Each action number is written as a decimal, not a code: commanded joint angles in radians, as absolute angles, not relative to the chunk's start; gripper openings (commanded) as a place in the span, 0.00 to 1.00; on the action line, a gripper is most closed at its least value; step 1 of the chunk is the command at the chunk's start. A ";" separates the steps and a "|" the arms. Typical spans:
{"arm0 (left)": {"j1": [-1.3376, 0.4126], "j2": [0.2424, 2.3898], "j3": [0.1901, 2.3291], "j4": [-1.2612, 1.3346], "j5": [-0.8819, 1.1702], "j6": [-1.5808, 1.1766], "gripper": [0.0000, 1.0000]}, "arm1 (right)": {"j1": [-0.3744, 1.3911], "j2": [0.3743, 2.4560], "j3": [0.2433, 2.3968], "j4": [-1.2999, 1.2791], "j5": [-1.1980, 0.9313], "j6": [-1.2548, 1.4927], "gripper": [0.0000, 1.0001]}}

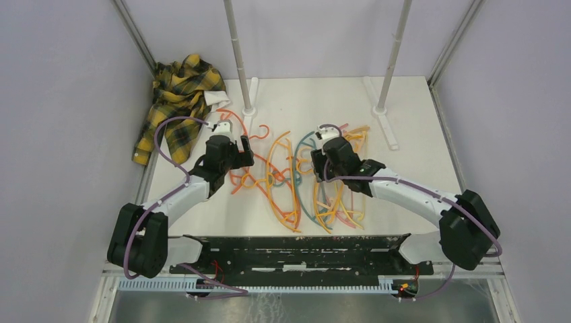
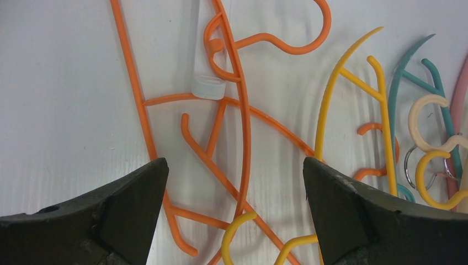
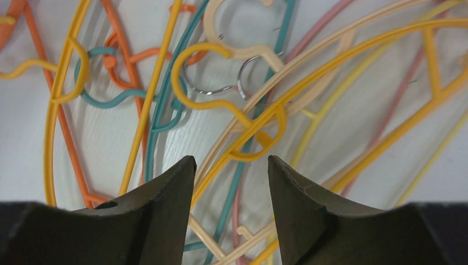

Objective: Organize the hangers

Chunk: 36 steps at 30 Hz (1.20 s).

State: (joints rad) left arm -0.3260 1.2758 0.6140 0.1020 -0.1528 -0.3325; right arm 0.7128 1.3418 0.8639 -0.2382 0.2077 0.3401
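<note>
The hangers [image 1: 296, 178] are lying in one tangled heap at the middle of the table [image 1: 417, 171], hooks and shoulders crossing one another. They are sitting between the feet of the poles [image 1: 239, 60] and the arms' bases, with the orange ones reaching right up to the cloth in the far left corner

The left gripper [image 2: 234, 165] is hovering over the orange hangers [image 2: 245, 110] at the heap's left edge. Its jaws are standing wide apart and clamping nothing, and several orange bars are running under the gap

The right gripper [image 3: 232, 163] is hanging low over the right half with its jaws partly apart. A yellow-orange hanger [image 3: 431, 61] and a cream hanger [image 3: 251, 53] are passing through the gap, and neither finger looks to be pressing on them

The main danger is probably closing on two bars at once, since the right gap is spanning more than one. A lift would then be dragging the hooked neighbours along, and thin wire rings [image 3: 207, 91] are lying among those hooks and may be snagging them. On the left, the wide jaws are straddling crossed orange bars, so a grip there risks pinching the crossing and twisting a thin bar out. With both arms pulling on one knot, the heap could be sliding towards the table's edge
</note>
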 commanded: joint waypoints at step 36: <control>-0.325 1.241 0.570 0.127 -0.180 -0.327 0.99 | 1.135 1.303 0.782 -0.442 0.504 0.633 0.48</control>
